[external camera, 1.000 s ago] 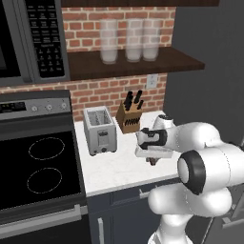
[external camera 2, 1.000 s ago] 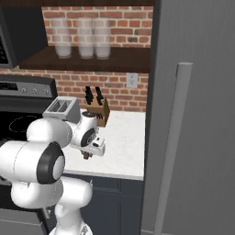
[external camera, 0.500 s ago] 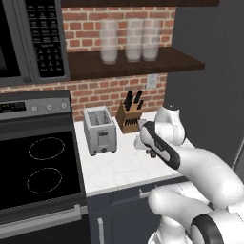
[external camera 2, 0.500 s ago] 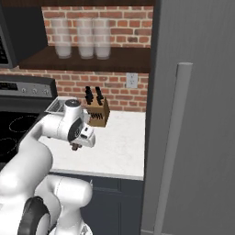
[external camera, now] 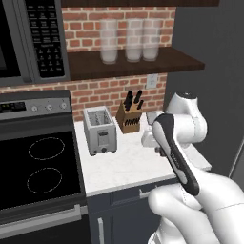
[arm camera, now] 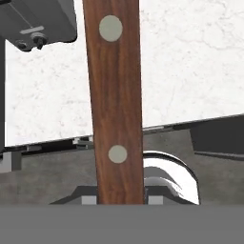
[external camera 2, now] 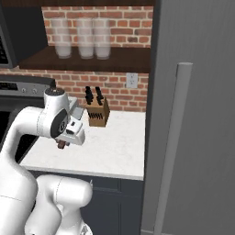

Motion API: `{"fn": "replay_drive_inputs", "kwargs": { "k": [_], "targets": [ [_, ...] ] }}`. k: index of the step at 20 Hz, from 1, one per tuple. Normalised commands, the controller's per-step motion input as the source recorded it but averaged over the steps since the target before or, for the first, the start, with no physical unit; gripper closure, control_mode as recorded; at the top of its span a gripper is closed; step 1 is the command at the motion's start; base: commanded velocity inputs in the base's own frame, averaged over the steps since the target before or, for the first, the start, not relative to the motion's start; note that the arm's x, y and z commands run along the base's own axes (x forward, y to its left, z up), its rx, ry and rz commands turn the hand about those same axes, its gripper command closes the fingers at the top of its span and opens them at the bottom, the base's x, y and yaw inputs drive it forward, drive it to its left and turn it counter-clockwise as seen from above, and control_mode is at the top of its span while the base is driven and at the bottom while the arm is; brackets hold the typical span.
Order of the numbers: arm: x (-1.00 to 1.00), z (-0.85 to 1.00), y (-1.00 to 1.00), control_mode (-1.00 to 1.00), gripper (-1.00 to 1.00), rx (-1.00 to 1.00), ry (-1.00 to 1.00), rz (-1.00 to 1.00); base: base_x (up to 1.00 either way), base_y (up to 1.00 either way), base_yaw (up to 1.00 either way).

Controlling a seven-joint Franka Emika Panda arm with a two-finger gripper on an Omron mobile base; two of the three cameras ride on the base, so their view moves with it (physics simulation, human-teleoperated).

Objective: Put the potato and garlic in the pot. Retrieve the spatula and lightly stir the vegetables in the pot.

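A brown wooden spatula handle (arm camera: 116, 95) with two pale round rivets runs straight up from the gripper (external camera 2: 61, 145), whose fingers clamp it, above the white marbled counter (arm camera: 190, 71) beside the steel toaster (external camera: 99, 129).

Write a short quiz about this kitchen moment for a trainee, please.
1. True or false: the toaster stands between the stove and the knife block.
2. What runs up the middle of the hand view, from the pincer? A) a wooden handle with two pale rivets; B) a drinking glass; C) a potato.
3. Fill in: the pincer hangs above the white ____.

Key: 1 true. 2 A. 3 counter.
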Motion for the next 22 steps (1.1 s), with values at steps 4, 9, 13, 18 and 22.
{"fn": "replay_drive_inputs", "kwargs": {
  "k": [4,9,13,18,22],
  "targets": [
    [-0.71,0.9,-0.12,-1.0,1.0,0.0,0.02,0.09,0.0,0.0,0.0],
    [-0.27,0.4,-0.24,-1.0,1.0,0.0,0.03,0.01,0.0,0.0,0.0],
    [0.0,0.0,0.0,-1.0,1.0,0.0,0.0,0.0,0.0,0.0,0.0],
    [0.0,0.0,0.01,-1.0,1.0,0.0,0.0,0.0,0.0,0.0,0.0],
    [0.0,0.0,0.0,1.0,1.0,0.0,0.0,0.0,-0.04,0.71,0.0]
  ]
}}
